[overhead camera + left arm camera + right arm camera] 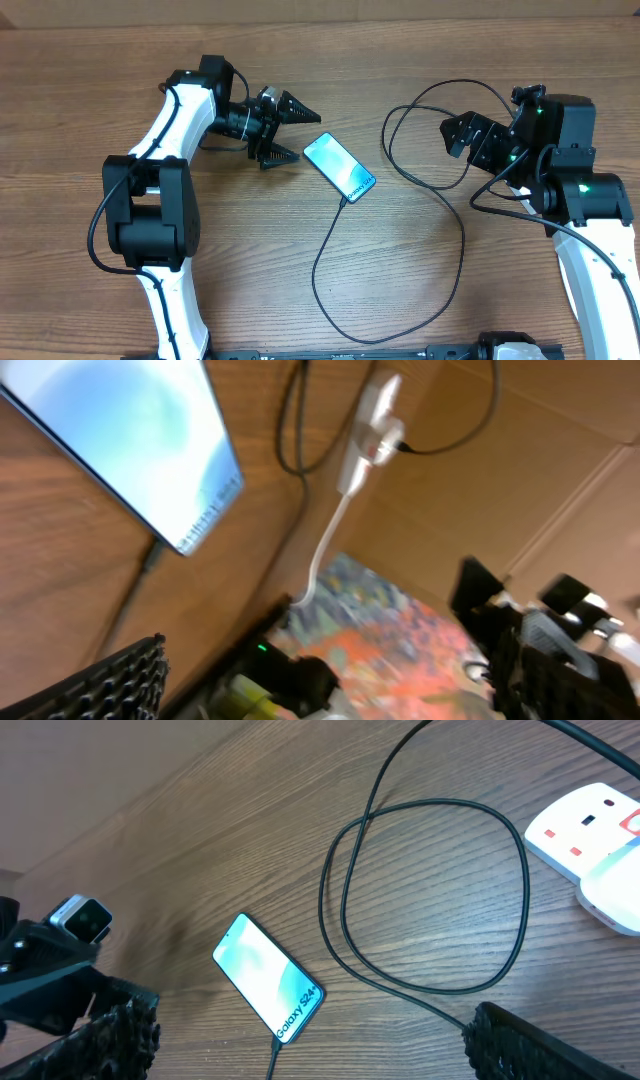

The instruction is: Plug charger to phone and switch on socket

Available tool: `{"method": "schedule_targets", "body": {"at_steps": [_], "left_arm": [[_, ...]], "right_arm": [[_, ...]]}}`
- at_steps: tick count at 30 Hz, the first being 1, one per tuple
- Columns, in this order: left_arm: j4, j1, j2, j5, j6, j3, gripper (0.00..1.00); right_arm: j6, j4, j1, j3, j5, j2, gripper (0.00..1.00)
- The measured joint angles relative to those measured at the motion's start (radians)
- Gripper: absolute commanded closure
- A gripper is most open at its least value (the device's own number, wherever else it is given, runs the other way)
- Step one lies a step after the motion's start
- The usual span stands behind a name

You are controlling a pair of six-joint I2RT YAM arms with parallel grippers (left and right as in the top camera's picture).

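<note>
Phone (338,167) lies flat mid-table, long axis diagonal. In the overhead view its Galaxy end points lower right, where the charger (455,250) meets it. Left gripper (306,135) wide, empty, near the opposite end. Right gripper (462,138) wide, by the socket (590,830). Wood-grain table (250,260).

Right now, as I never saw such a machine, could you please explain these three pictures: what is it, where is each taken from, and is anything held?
These are two robot arms at a wooden table. One picture looks down from above; the other two come from cameras on the wrists. The left gripper and the right gripper are open and hold nothing. Between them lies the phone, screen up. The black charger cable meets its lower edge, seemingly plugged in. The white socket shows only in the wrist views.
</note>
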Motion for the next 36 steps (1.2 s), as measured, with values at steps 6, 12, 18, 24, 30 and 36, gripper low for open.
{"method": "schedule_targets", "body": {"at_steps": [6,12,18,24,30,36], "left_arm": [[0.034,-0.016,0.000,-0.167,-0.026,0.010,0.00],[-0.064,-0.114,0.004,-0.476,-0.119,0.177,0.00],[-0.130,-0.263,0.003,-0.864,-0.233,0.403,0.00],[-0.129,-0.385,0.005,-1.106,-0.387,0.422,0.00],[-0.129,-0.454,0.024,-1.264,-0.585,0.422,0.00],[-0.124,-0.487,0.090,-1.317,-0.770,0.422,0.00]], "right_arm": [[0.000,0.000,0.000,0.000,0.000,0.000,0.00],[0.000,0.000,0.000,0.000,0.000,0.000,0.00],[0.000,0.000,0.000,0.000,0.000,0.000,0.00],[0.000,0.000,0.000,0.000,0.000,0.000,0.00],[0.001,0.000,0.000,0.000,0.000,0.000,0.00],[0.000,0.000,0.000,0.000,0.000,0.000,0.00]]}}
